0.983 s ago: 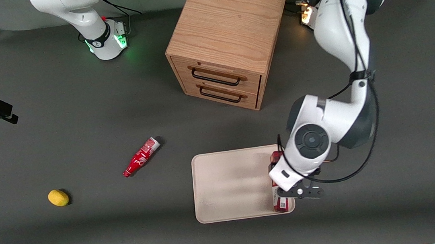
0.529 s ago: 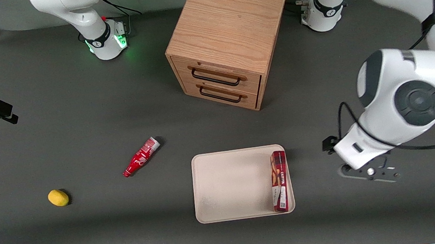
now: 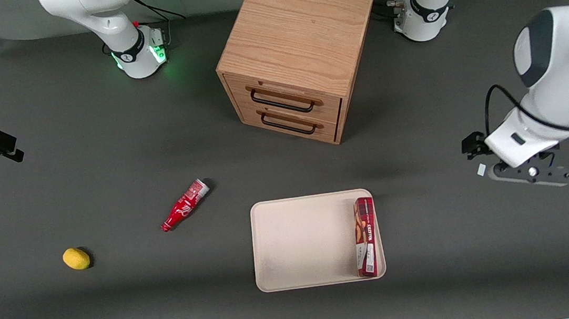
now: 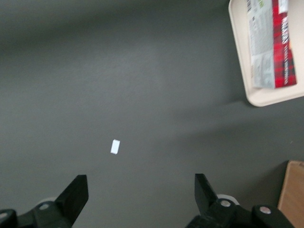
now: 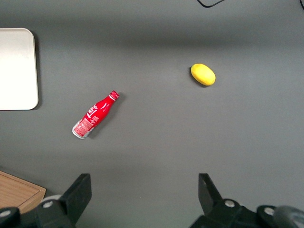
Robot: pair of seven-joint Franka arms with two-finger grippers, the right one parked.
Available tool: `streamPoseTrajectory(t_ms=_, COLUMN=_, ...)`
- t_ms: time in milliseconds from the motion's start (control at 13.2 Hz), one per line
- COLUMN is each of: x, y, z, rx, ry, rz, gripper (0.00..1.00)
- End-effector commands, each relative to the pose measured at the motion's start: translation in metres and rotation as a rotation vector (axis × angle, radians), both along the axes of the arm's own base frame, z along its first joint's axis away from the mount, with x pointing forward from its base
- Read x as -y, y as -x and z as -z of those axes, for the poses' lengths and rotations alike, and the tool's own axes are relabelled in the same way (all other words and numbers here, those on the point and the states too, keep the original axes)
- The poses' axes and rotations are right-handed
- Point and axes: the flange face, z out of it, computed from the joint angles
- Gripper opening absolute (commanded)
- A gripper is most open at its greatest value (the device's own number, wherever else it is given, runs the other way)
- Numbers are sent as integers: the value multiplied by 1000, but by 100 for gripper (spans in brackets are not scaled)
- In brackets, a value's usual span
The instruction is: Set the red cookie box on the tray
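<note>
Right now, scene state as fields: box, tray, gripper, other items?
box: long slim dark-red cardboard cookie box lying flat in the tray, along its short rim toward the working arm's end
tray: flat cream-beige rectangular tray, nearer the front camera than the wooden two-drawer cabinet
gripper: left gripper open, holding nothing, above bare table off the tray toward the working arm's end
other: small red bottle lying on its side; yellow lemon
task: box on tray
</note>
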Motion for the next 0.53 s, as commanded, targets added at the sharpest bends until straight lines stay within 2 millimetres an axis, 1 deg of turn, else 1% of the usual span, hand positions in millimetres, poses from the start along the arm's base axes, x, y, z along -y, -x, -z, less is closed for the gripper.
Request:
streamPoseTrajectory(t_ms=0, x=-35, y=27, z=-9, rx=14, ry=-1, rz=11, gripper=100)
streamPoseTrajectory(t_ms=151, x=-37, y=33, z=-18, rx=12, ry=-1, rz=-3, gripper=100)
streamPoseTrajectory(t_ms=303, x=-58, y=33, z=-22, rx=17, ry=14, rz=-50, gripper=100)
streamPoseTrajectory(t_ms=378, x=-61, y=34, z=-23, rx=17, ry=22, rz=-57, gripper=100)
streamPoseTrajectory(t_ms=454, x=-75, y=38, z=-31, rx=22, ry=27, rz=-68, gripper=100)
